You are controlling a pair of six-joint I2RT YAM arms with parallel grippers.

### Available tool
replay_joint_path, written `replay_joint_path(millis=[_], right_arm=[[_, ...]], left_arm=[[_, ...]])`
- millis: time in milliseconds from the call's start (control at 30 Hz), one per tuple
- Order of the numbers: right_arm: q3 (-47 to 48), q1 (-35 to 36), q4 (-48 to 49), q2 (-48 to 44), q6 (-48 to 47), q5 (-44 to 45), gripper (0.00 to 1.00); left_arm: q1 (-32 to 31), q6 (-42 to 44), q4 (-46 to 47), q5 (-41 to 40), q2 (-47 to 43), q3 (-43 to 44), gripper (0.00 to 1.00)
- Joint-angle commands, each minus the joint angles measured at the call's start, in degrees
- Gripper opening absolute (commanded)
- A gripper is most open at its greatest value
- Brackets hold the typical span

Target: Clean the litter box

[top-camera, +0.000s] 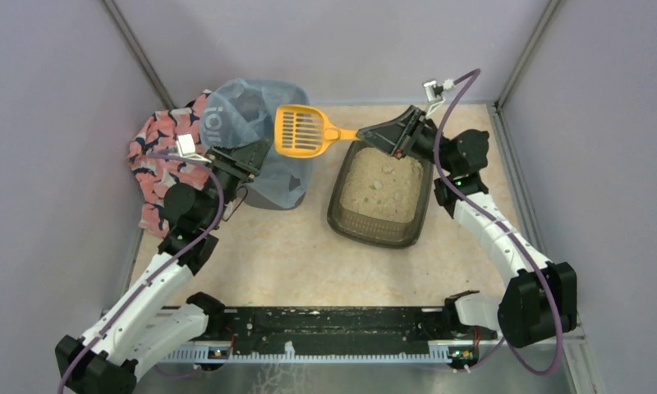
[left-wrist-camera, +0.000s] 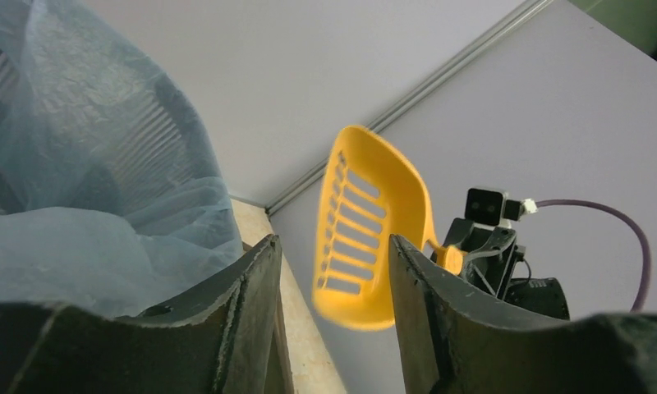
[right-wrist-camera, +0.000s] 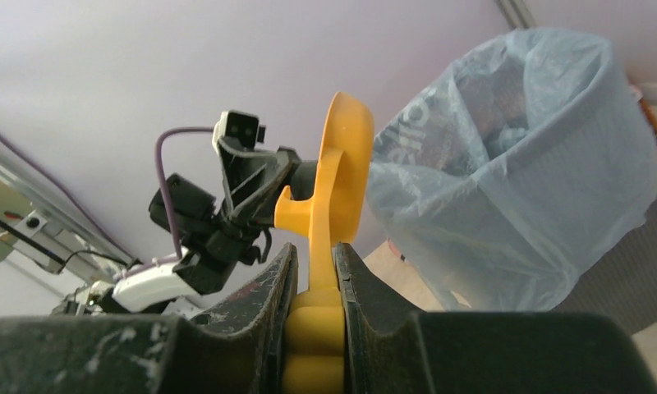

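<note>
Right end effector (top-camera: 373,131) is clamped shut on the handle of the yellow slotted scoop (top-camera: 299,131), with the scoop head held above the right rim of the blue-bagged bin (top-camera: 255,98). Left end effector (top-camera: 251,160) is seen part open and empty at the bin's near rim. Litter box (top-camera: 380,230), filled with beige litter, is set on the bench (top-camera: 268,254) just right of the bin.
</note>
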Motion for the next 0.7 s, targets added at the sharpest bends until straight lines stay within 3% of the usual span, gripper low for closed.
replay_joint_path(millis=[0,133,200,300,367,433,667], right_arm=[[6.16,-5.04,-2.08,-4.28,0.35,-1.39,0.00],[8.95,-12.84,-6.70,-5.82,1.18,-4.39,0.00],[10.91,-18.20,-14.42,-6.46,-0.15,-5.92,0.00],[16.17,-23.20,-37.15,-7.11,-11.15,-4.49,0.00],[20.79,-23.72,-53.92,-6.68,-20.80,0.96,0.00],[22.90,-23.76,-64.43,-5.85,-26.78,5.21,0.00],[21.50,-23.70,-76.64,-5.32,-36.18,15.54,0.00]], left_arm=[[0.20,6.81,-9.84,-2.74,-5.88,1.04,0.59],[0.21,9.71,-14.36,-2.79,-9.99,0.71,0.59],[0.18,11.20,-16.06,-2.88,-11.53,0.63,0.59],[0.21,12.94,-18.07,-2.81,-12.90,0.39,0.57],[0.22,14.13,-18.90,-2.23,-13.03,0.21,0.57],[0.22,15.01,-19.73,-1.53,-12.71,0.07,0.57],[0.23,16.18,-19.74,0.85,-10.97,-1.68,0.49]])
